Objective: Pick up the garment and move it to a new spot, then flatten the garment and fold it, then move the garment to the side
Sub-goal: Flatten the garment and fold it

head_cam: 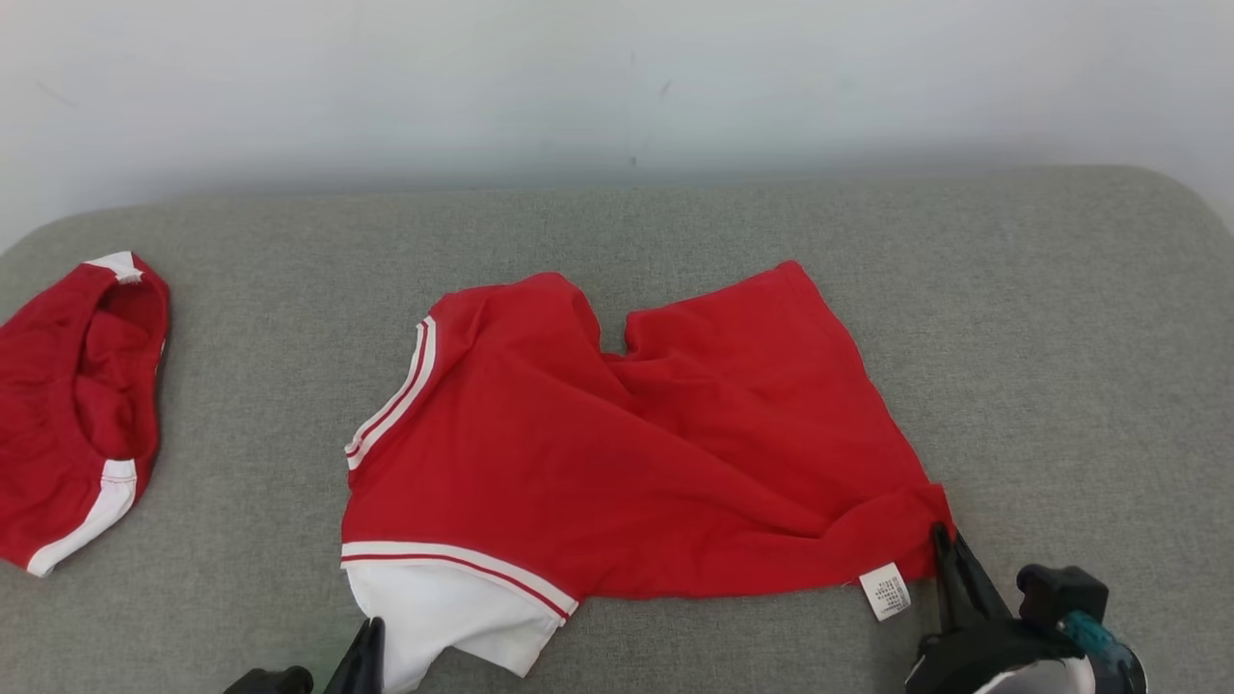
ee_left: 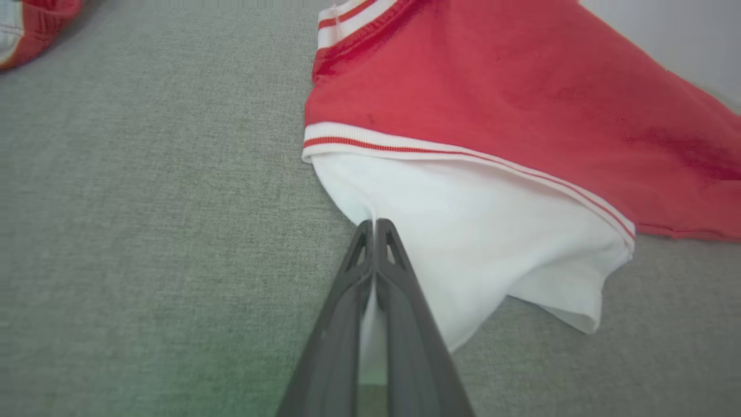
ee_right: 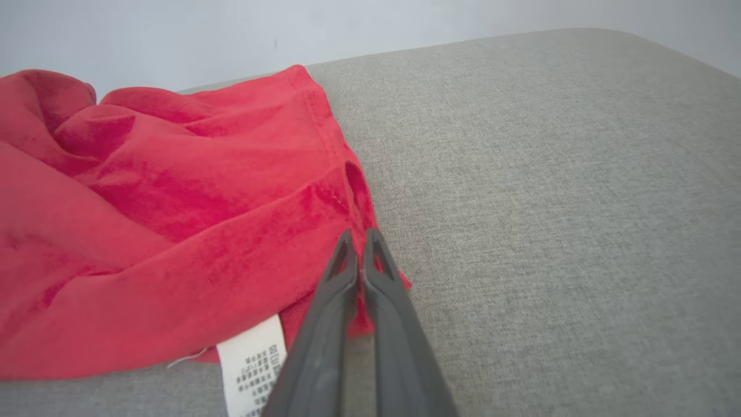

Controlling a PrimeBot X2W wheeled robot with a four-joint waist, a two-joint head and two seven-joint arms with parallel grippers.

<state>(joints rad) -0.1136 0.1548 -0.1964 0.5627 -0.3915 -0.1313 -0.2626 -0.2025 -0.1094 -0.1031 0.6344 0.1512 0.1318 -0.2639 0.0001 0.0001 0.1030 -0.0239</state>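
The shirt (head_cam: 627,434) lies crumpled near the middle of the grey cushion (head_cam: 1060,337), red side up. A white panel (head_cam: 434,607) pokes out at its near left corner below a band of thin red and white stripes (ee_left: 405,145). It looks like thin, soft knit: light, limp and quick to bunch, with loose folds running across its middle. It should drag easily over the rough grey weave, yet sag and fold on itself once lifted. The two near corners seem the best places to hold it, since tension between them would pull the cloth flat.

The left fingers (ee_left: 341,301) are pressed together and pinch the edge of the white panel. The right fingers (ee_right: 324,324) are pressed together as well, nipping the red hem at the near right corner.

Just beside that corner a small white care label (ee_right: 255,370) hangs from the hem. It carries rows of tiny print, too small to read. No brand mark can be made out.

A second red garment (head_cam: 77,405) with white trim sits well apart at the cushion's far left edge.
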